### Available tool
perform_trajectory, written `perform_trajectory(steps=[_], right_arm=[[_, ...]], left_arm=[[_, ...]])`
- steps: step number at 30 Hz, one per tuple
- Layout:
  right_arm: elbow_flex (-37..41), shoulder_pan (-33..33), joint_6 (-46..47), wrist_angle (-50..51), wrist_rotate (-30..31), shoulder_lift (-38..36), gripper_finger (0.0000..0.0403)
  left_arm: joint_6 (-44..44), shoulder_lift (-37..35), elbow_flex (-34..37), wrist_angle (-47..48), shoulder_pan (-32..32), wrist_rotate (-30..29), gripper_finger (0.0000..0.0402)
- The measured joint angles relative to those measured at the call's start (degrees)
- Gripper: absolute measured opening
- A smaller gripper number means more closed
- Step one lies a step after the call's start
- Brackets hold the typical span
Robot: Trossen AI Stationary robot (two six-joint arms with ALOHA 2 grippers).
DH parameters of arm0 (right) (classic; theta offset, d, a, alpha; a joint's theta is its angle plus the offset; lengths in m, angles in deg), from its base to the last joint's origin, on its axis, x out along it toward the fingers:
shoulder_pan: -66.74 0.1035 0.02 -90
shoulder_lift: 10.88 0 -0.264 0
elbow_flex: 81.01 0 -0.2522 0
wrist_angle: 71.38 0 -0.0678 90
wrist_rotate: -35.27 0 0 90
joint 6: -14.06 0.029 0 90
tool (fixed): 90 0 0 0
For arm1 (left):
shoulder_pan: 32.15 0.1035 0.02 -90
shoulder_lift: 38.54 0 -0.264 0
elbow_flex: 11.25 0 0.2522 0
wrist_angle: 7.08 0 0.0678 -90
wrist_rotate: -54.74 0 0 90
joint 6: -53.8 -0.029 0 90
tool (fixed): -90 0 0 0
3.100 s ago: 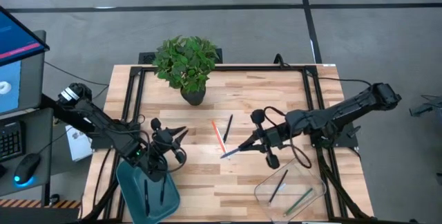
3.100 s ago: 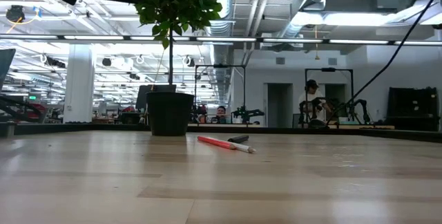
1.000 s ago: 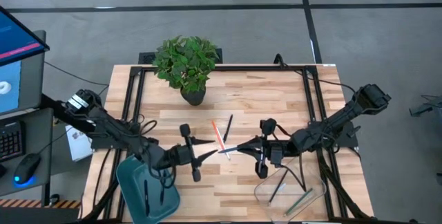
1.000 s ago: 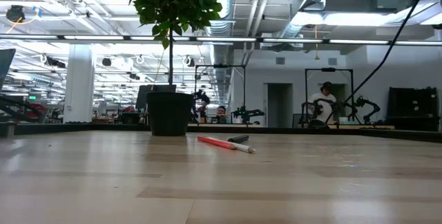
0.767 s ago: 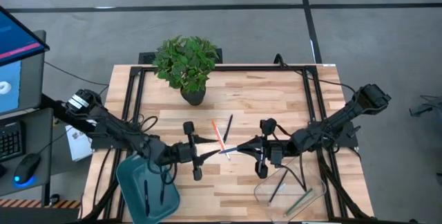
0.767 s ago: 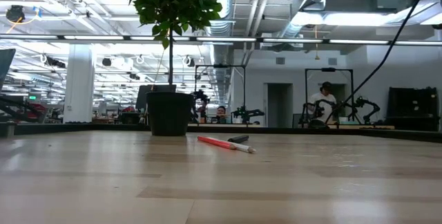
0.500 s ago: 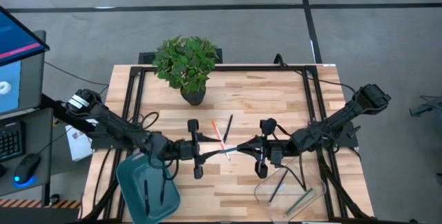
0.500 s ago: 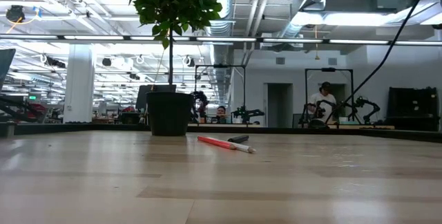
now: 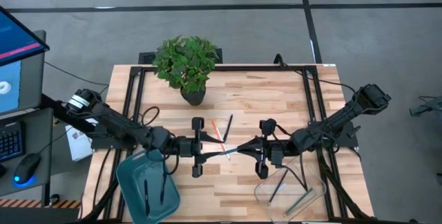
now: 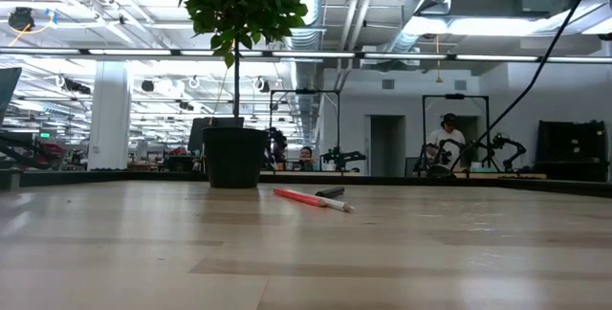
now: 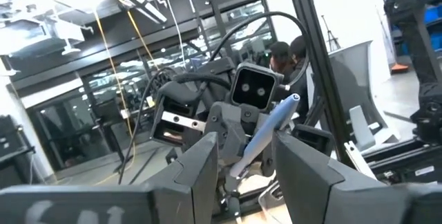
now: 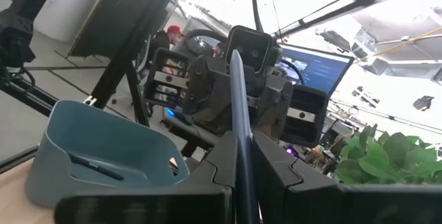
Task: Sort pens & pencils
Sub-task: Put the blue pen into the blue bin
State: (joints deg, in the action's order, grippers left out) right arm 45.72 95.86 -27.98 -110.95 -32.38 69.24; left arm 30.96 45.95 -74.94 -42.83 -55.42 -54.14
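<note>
Mid-air handover over the worktop [image 9: 276, 106] centre. Right end effector [image 9: 243, 148] is gripping a blue pen [image 9: 230, 152] by one end, fingers closed on it, the free end pointing left. Left end effector [image 9: 211, 155] is facing it with fingers spread either side of that free end, not clamping. An orange pencil [image 9: 219, 135] and a dark pen [image 9: 227, 128] are lying just beyond the meeting point. Teal bin [image 9: 131, 175] near left is holding two dark pens; clear tray [image 9: 314, 182] near right is holding a dark and an olive stick.

Risks, as judged:
- Right releasing before left is clamped: pen dropping to the worktop, maybe onto the orange pencil.
- Left closing off-axis: pen twisting or slipping.
- Both arms are crowding close: collision if either advances.

Hard to make out: whether the left fingers are touching the pen; the low view is showing neither end effector.
</note>
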Motion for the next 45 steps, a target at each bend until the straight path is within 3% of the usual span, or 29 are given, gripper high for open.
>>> perform_trajectory(steps=[14, 33, 45], right_arm=[[-0.02, -0.64, 0.00, 0.09, -0.36, 0.00, 0.0048], [-0.02, -1.53, -0.44, 0.17, -1.29, 0.00, 0.0048], [-0.02, -1.53, -0.44, 0.15, -1.30, 0.00, 0.0048]], left_arm=[[3.01, 0.00, 0.02, -0.39, 2.49, 8.04, 0.0130], [3.69, -0.02, 0.02, 0.87, 2.43, 7.11, 0.0130], [3.62, -0.02, 0.02, -0.75, 2.41, 10.98, 0.0130]])
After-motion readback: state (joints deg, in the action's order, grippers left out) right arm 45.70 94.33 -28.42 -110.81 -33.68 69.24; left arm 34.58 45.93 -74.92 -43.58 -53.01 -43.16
